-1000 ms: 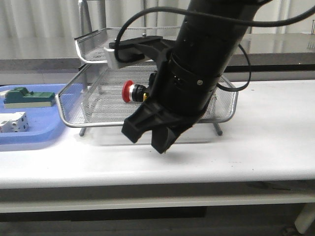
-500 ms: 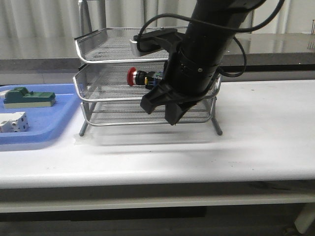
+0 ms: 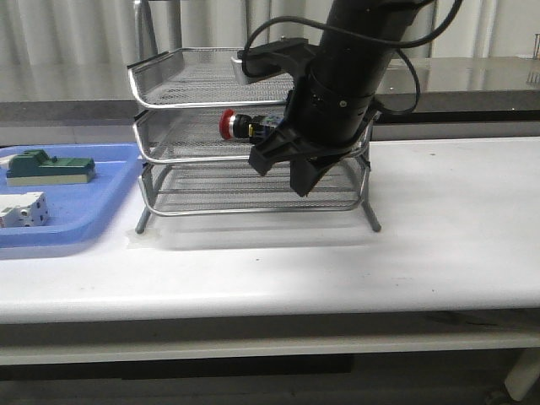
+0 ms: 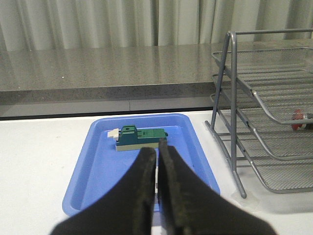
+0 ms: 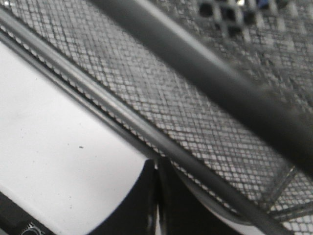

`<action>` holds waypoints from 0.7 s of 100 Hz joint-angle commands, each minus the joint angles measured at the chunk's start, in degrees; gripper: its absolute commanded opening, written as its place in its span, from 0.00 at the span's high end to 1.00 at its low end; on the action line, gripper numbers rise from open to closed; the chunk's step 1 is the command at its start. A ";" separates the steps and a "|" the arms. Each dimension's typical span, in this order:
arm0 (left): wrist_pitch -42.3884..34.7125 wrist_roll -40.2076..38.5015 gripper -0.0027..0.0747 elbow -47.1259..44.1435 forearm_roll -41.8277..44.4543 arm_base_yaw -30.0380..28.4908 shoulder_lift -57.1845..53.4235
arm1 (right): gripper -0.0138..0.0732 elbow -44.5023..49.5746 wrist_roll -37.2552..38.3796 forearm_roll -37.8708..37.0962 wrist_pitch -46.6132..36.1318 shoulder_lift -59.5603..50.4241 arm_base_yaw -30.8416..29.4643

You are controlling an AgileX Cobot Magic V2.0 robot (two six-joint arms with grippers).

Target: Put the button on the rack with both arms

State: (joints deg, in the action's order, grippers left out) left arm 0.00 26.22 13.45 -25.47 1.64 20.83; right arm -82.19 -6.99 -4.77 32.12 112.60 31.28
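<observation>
**Red-headed button lies in the middle tier; both claws pressed together**

In your front view, the three-tier silver wire-mesh rack (image 3: pixel 169 152) stands on the white table (image 3: pixel 456 245), centre-left of the frame. The small push-button with its red mushroom head, silver collar and dark body (image 3: pixel 240 125) lies on its side in the middle tier, red head pointing toward the left of the frame, its far end just beside the right arm.

Your bulky black right arm (image 3: pixel 354 76) comes down from the top centre of the frame and crosses in front of the rack's right half. Its black right gripper (image 3: pixel 287 173) hangs in front of the lower tiers, below and right of the button and apart from it. In the right wrist view the two fingers (image 5: pixel 139 200) lie flat against each other with only a thin seam between them (nothing is pinched), and the mesh and a rod of the rack fill the frame close behind them.

Your left wrist view shows the black left gripper (image 4: pixel 157 196) with its fingers likewise pressed together and empty, poised above the near edge of the flat blue plastic tray (image 4: pixel 98 181). A green block component (image 4: pixel 139 138) rests near the tray's far end. In the front view a white boxy component (image 3: pixel 23 208) lies in the same tray at the left edge of the frame.
</observation>
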 commanded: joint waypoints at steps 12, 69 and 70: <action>-4.01 -0.57 0.96 1.63 -0.54 -0.11 0.44 | 0.92 -1.64 0.02 1.44 2.92 -4.26 -0.26; -4.01 -0.57 0.96 1.63 -0.54 -0.11 0.44 | 0.92 11.55 6.09 0.65 2.81 -22.32 -4.82; -4.01 -0.57 0.96 1.63 -0.54 -0.11 0.44 | 0.92 11.87 6.22 0.66 2.73 -22.97 -4.98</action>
State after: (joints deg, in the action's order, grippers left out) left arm 0.00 26.22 13.45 -25.47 1.64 20.83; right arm -72.17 -1.97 -3.33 38.12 95.83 27.85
